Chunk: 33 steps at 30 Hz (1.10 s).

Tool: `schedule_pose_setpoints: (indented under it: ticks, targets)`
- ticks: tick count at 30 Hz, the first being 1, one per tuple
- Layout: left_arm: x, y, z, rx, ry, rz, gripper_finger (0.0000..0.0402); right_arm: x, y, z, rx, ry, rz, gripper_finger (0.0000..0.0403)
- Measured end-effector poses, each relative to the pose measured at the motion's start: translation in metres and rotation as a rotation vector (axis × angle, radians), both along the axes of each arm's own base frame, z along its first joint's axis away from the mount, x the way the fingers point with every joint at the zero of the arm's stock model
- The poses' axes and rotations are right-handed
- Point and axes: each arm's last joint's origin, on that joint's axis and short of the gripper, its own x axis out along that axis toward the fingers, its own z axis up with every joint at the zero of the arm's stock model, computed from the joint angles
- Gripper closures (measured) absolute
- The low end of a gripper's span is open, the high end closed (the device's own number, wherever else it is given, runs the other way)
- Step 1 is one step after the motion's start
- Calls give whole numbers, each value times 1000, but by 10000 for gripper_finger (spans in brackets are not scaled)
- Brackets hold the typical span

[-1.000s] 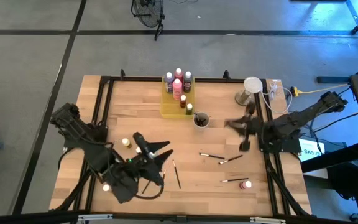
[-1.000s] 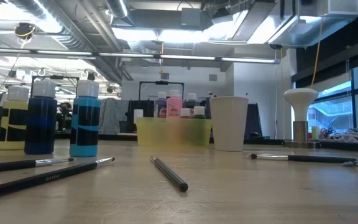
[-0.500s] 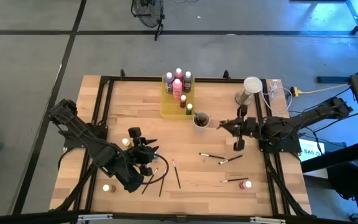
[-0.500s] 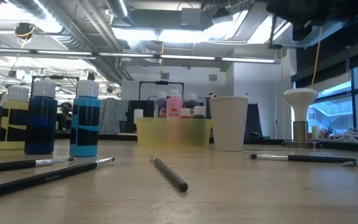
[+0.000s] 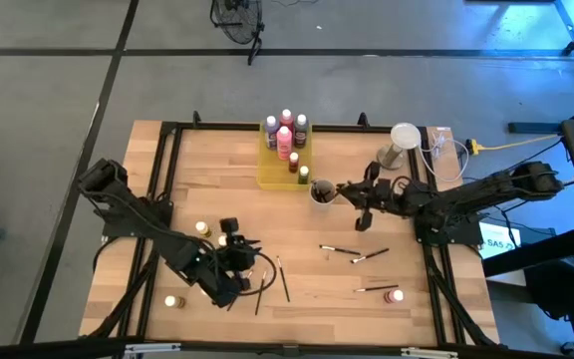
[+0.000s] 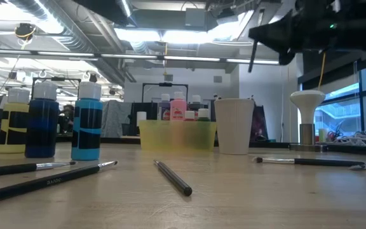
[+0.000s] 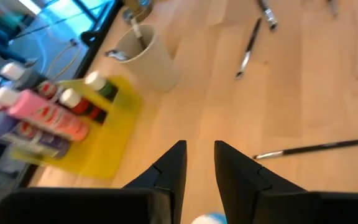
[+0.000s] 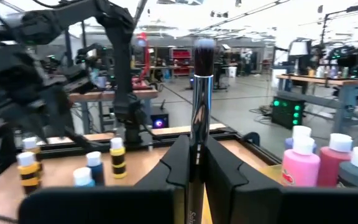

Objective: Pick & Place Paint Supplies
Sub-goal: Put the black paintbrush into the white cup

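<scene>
Partly done: several bottles racked in yellow tray at tabletop's far edge, right gripper clamped on brush beside cup, left gripper narrowing over blue bottle near front-left corner, loose brushes remaining toward front edge.

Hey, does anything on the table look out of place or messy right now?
Mostly the brushes: several lie loose at different angles, one mid-table, another nearer the left gripper. A few bottles stand apart from the yellow tray. Nothing looks spilled or broken. The right gripper holds a brush upright.
</scene>
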Motion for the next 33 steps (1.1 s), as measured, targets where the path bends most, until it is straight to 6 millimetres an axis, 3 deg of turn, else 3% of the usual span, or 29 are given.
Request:
schedule_pose_setpoints:
  ticks: [11, 23, 33]
  targets:
    - [19, -11, 13, -22, -154, -124, 345, 14, -23, -19, 66, 33, -112, 376]
    - [23, -15, 18, -71, -201, -164, 345, 21, -24, -38, 86, 125, -95, 376]
    - [24, -15, 19, -84, -212, -158, 346, 32, -23, -38, 61, 151, -35, 363]
